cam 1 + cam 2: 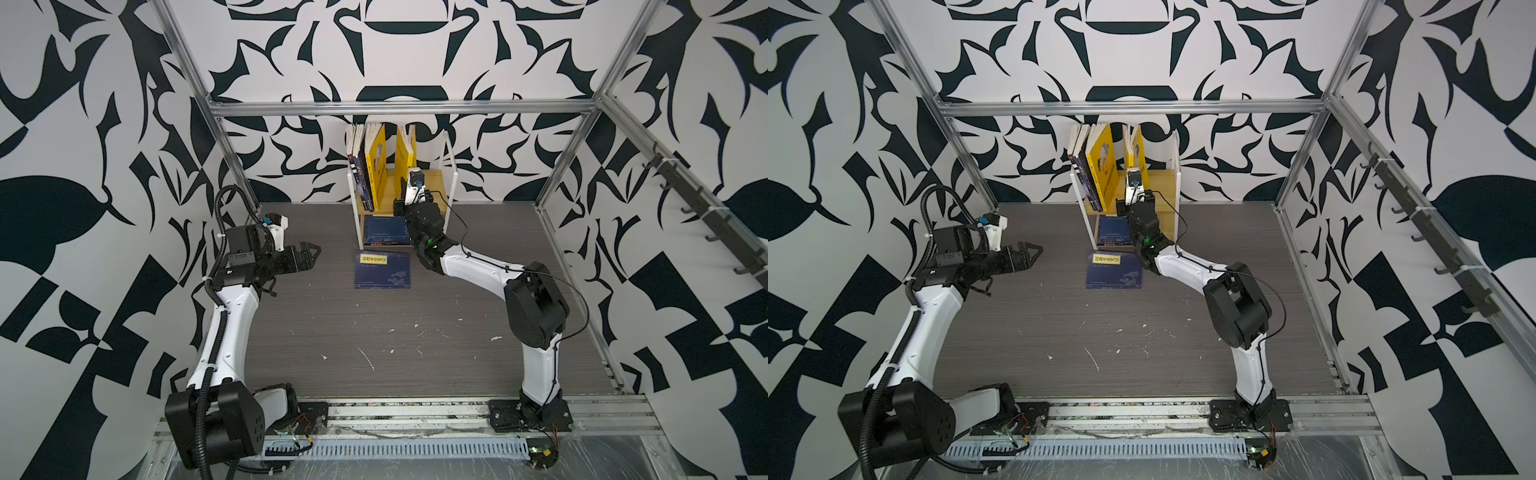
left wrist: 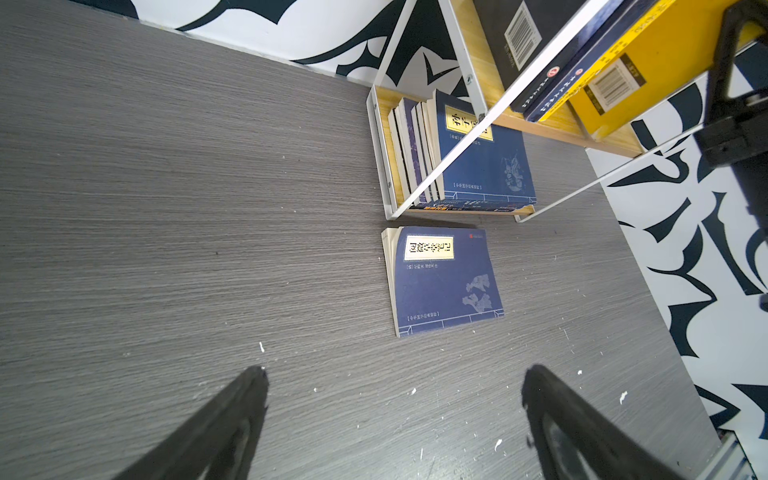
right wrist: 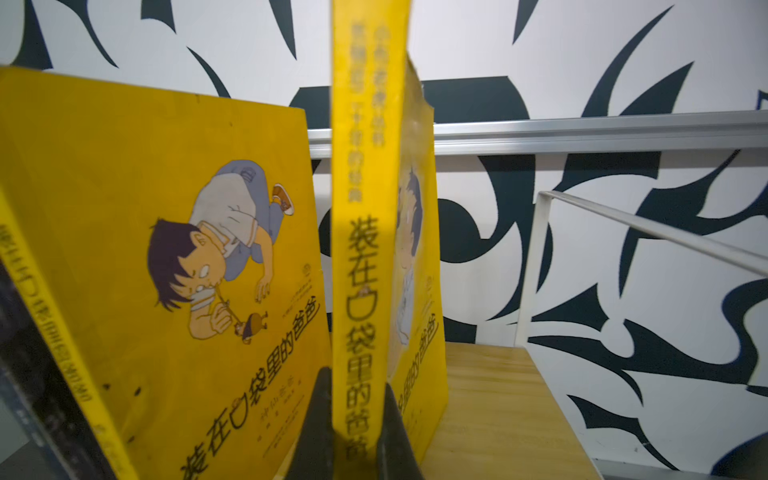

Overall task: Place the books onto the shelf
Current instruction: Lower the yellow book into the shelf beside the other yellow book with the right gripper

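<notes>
Your right gripper (image 3: 355, 378) clamps a yellow book (image 3: 361, 208) on the shelf (image 1: 438, 176); left gripper (image 1: 311, 257) gapes empty; one navy book (image 1: 382, 272) lies unshelved.

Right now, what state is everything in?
right gripper, shut on the held yellow book
left gripper, open, empty
held yellow book, upright in upper tier
other yellow book, leaning against dark books
loose navy book, flat on table
navy stack, flat on lower tier

Two yellow books (image 1: 377, 162) stand on the upper board of the one shelf (image 1: 436, 175). One navy book (image 1: 383, 272) lies alone on the desk (image 1: 374, 332). The dark books (image 1: 360, 178) beside the yellow ones and the navy stack (image 1: 384, 230) on the lower board cannot be counted exactly. There are two robot arms (image 1: 226, 328).
</notes>
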{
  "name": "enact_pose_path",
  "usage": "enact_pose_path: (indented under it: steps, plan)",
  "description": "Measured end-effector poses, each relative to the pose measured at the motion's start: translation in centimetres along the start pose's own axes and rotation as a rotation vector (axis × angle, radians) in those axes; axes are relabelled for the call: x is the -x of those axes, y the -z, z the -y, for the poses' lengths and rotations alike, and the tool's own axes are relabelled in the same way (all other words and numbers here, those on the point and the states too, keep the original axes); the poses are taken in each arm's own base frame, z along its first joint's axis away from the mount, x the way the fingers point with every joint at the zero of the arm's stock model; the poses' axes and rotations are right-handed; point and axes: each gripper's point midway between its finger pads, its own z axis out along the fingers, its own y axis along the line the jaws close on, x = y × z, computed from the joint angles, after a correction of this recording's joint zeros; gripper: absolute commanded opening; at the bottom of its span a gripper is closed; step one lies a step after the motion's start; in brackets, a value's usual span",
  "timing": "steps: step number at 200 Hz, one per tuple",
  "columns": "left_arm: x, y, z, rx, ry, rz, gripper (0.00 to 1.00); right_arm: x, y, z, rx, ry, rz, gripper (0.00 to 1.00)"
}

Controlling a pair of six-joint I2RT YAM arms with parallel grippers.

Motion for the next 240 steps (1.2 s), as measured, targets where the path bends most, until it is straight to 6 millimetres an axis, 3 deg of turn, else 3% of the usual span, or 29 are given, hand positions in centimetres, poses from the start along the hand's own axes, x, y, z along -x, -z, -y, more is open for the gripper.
enact_pose_path:
  steps: [36, 126, 163, 191, 209, 240]
  plan:
    - [-0.1, -0.2, -0.1, 0.000, 0.004, -0.005, 1.00, -0.4, -0.2, -2.0, 0.043, -0.005, 0.005, 0.00]
    - [-0.1, -0.2, -0.1, -0.003, 0.018, -0.005, 1.00, -0.8, -0.9, -4.3, 0.106, 0.064, 0.000, 0.01]
    - [0.0, -0.2, -0.1, -0.003, 0.017, -0.003, 1.00, -0.9, -1.1, -5.2, 0.147, 0.121, -0.007, 0.09]
    - [0.0, -0.2, -0.1, -0.002, 0.017, -0.002, 1.00, -1.1, -1.3, -6.1, 0.189, 0.172, -0.007, 0.21]
    - [0.0, -0.1, -0.1, -0.001, 0.018, -0.002, 1.00, -2.1, -1.3, -6.9, 0.223, 0.208, -0.026, 0.34]
    - [0.1, -0.1, -0.3, 0.003, 0.021, 0.001, 1.00, -4.0, -1.2, -7.0, 0.239, 0.268, -0.075, 0.44]
